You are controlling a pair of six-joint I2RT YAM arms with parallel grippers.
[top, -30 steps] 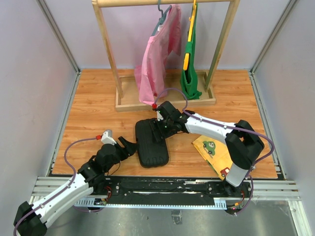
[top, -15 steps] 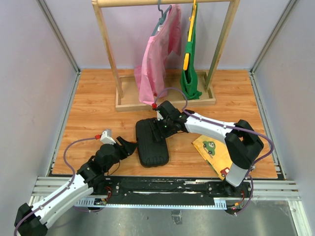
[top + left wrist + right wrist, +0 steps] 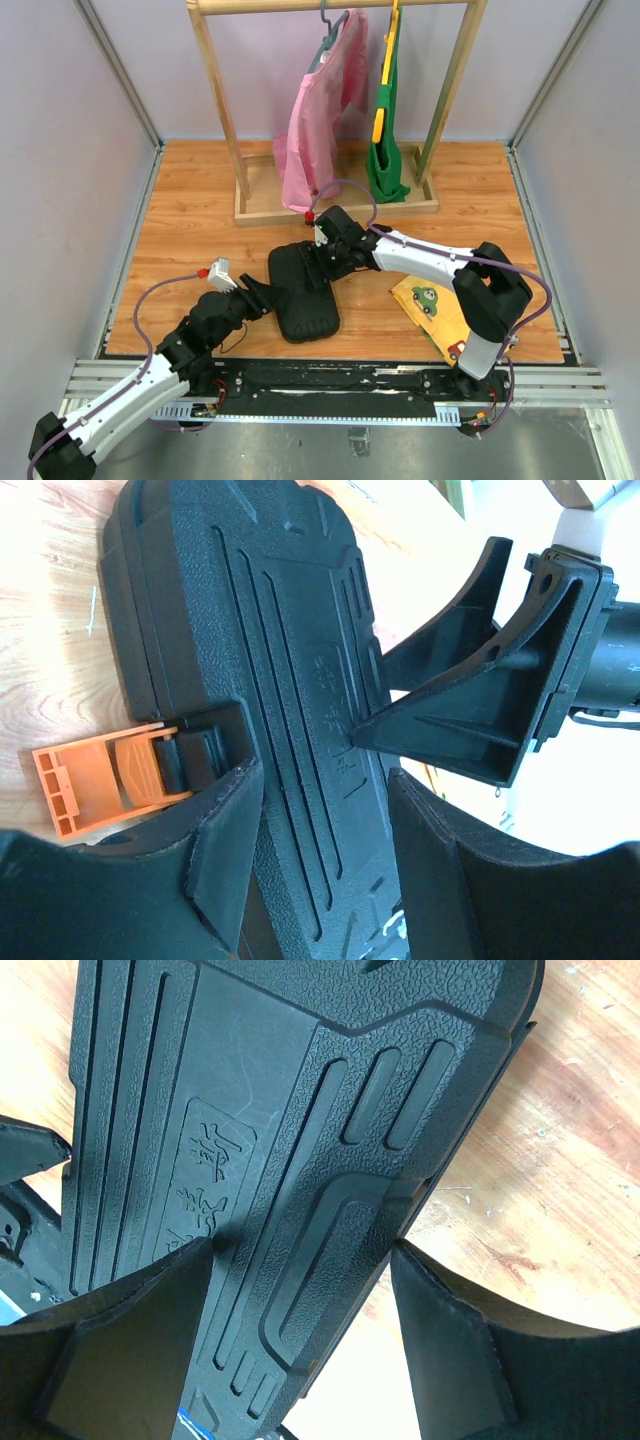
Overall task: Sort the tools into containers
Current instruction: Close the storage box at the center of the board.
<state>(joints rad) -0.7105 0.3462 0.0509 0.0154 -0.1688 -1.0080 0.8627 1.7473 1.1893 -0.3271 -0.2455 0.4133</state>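
The container, a black tool case (image 3: 303, 302), lies closed on the wooden table. Its ribbed lid fills the left wrist view (image 3: 270, 630) and the right wrist view (image 3: 300, 1060). An orange latch (image 3: 95, 780) sticks out flat from its side. My left gripper (image 3: 262, 296) straddles the case's left edge beside the latch, jaws (image 3: 320, 780) pressed on the case. My right gripper (image 3: 328, 262) holds the far right edge, with one finger on the lid and the other at the rim (image 3: 302, 1250). No tools are in view.
A yellow picture board (image 3: 435, 312) lies right of the case, under the right arm. A wooden clothes rack (image 3: 335, 205) with a pink garment (image 3: 320, 120) and a green one (image 3: 385, 130) stands at the back. Metal rails run along the near edge.
The left gripper moved in over the case's left edge and its jaws narrowed. The case slid and turned slightly to the left, the right gripper moving with it.
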